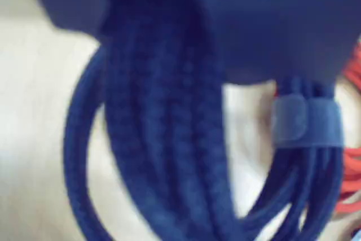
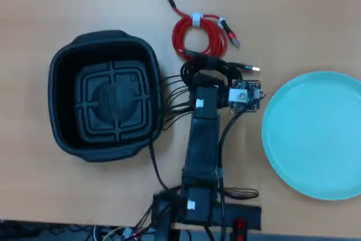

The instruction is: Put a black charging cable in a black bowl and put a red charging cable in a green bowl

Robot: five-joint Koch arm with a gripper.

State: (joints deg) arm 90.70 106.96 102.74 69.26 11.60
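Braided black strands fill the wrist view: the black charging cable [image 1: 169, 139] hangs in loops right under the dark body of the gripper [image 1: 225, 55], with its wrap band showing at the right and a sliver of the red charging cable [image 1: 354, 71] at the right edge. The coil seems to sit against the gripper, its loops running top to bottom of the picture. The fingertips are hidden by the blur and the cable, so I cannot tell whether the jaws are closed on it.

In the overhead view the gripper [image 2: 206, 80] sits directly over the black charging cable [image 2: 211, 71], whose metal plug pokes out to the right. The red charging cable [image 2: 200, 35] lies just beyond it, its near edge overlapped by the black cable's end. The black bowl [image 2: 62, 66] is empty and lies to the left of the gripper, close by; the green bowl [image 2: 282, 139] is to the right, also empty. My guess is the next move needs a firm pinch and a swing left.
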